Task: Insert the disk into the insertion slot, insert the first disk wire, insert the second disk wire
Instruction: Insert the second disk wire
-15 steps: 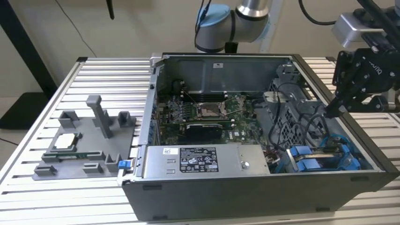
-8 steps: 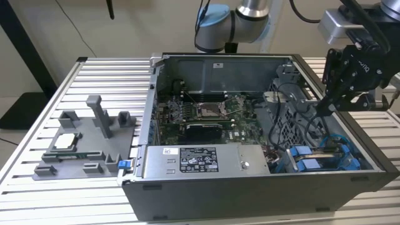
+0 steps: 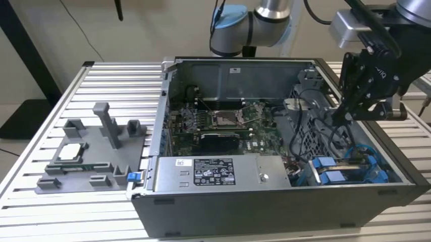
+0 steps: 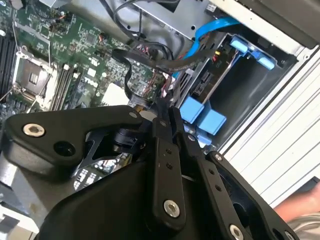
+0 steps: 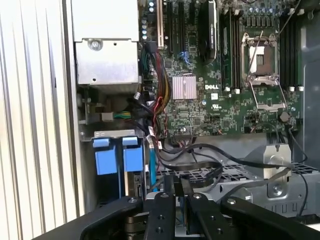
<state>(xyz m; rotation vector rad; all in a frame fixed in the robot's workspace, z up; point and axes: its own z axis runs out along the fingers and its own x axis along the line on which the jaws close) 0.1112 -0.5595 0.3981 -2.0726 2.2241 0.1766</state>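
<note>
White label on the power-supply box carries print too small to read.

Tally: one end effector, mine; one desk; one open computer case on it. Inside the case: one motherboard, one square CPU socket, one finned silver heatsink, one grey labelled power-supply box. One insertion slot, two bright blue tabs side by side at its mouth, one blue cable just beside them. Black cables too tangled to count. Beside the case: one grey fixture tray, one processor chip on it.
</note>
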